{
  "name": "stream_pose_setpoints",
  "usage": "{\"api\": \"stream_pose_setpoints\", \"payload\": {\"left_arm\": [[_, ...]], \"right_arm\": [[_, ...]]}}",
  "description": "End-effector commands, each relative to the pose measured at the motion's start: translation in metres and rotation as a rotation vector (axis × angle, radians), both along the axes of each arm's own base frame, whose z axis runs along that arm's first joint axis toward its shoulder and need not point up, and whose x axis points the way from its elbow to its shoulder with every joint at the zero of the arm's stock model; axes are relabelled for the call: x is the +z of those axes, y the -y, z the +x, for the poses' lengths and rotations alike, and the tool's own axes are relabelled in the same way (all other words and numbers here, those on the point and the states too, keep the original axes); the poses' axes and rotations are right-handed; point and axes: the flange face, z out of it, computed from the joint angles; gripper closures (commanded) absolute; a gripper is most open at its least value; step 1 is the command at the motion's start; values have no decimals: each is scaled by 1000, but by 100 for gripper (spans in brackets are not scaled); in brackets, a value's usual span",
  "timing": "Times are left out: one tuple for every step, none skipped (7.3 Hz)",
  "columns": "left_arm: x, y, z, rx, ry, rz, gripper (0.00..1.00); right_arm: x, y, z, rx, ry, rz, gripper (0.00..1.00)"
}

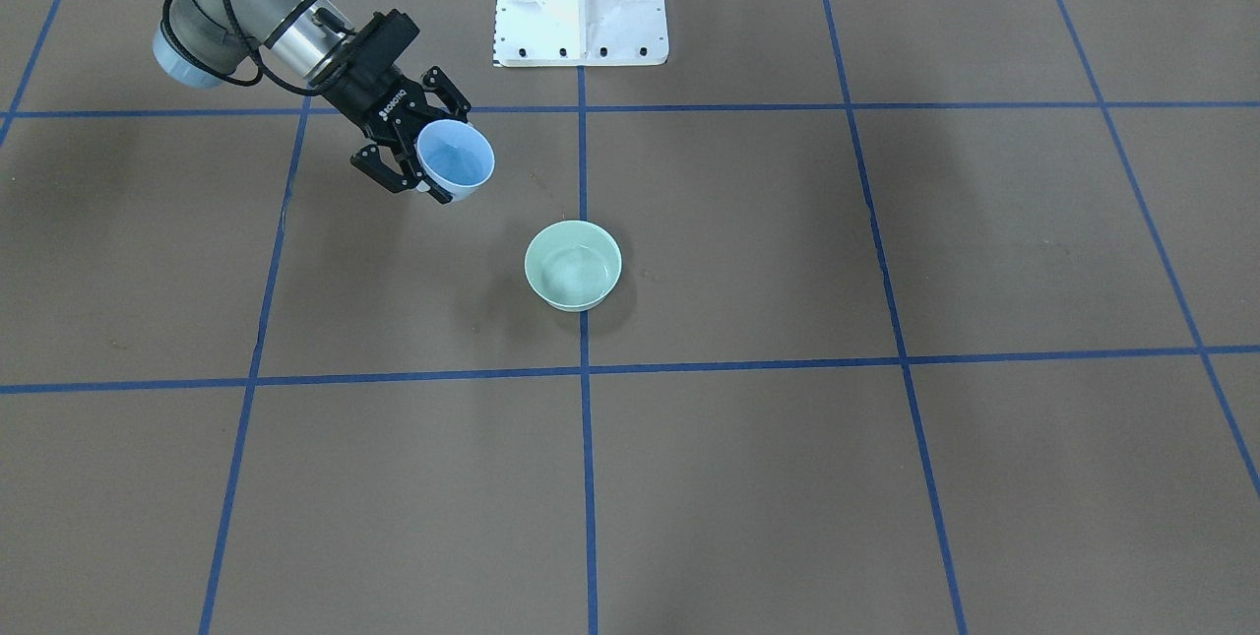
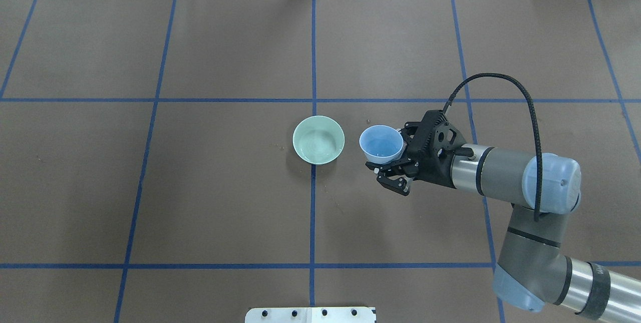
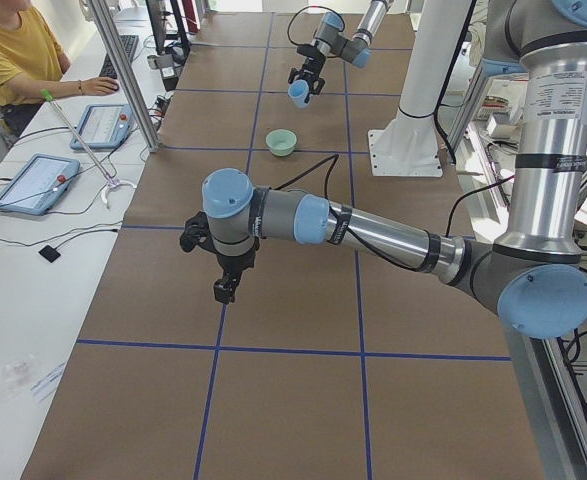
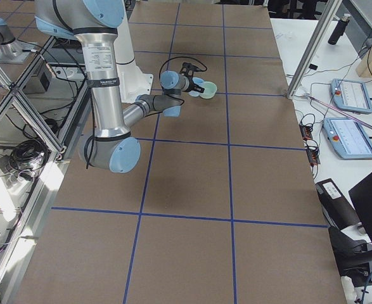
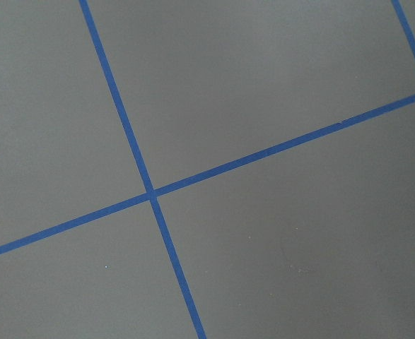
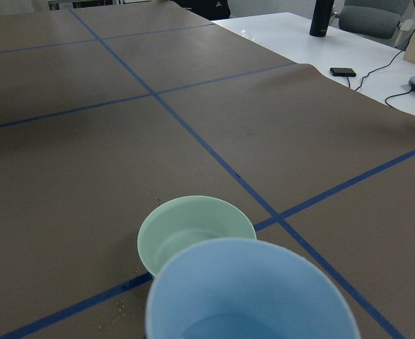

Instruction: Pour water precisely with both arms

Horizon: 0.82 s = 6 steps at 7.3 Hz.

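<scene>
The right grey-silver jointed arm with light-blue joint caps (image 2: pixel 506 173) was bent at the elbow, with its wrist slanting down. Its black two-finger gripper (image 2: pixel 388 148) was clamped on the sides of a pale blue cup (image 2: pixel 380 141). The matching left arm (image 3: pixel 373 228) stretched out nearly level, its black gripper (image 3: pixel 223 285) pointing down. Whether that gripper's jaws were parted could not be told.

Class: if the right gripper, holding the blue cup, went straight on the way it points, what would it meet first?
Probably the green bowl: the right gripper points across the table at it, blue cup leading. The cup looks raised, so it might clear the rim; height is unclear.
</scene>
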Motion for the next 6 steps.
{"api": "stream_pose_setpoints", "payload": {"left_arm": [[0, 0, 0, 0, 0, 0, 0], [-1, 0, 0, -1, 0, 1, 0], [1, -1, 0, 0, 0, -1, 0], [3, -5, 0, 0, 0, -6, 0], [2, -5, 0, 0, 0, -4, 0], [2, -5, 0, 0, 0, -3, 0]], "right_arm": [[-28, 10, -23, -4, -70, -33, 100], [-34, 14, -30, -4, -106, -51, 100], [-39, 17, -33, -1, -134, -64, 100], [-46, 20, -41, 1, -170, -81, 100], [-55, 23, -47, 2, -200, -94, 100], [-61, 25, -52, 4, -229, -108, 100]]}}
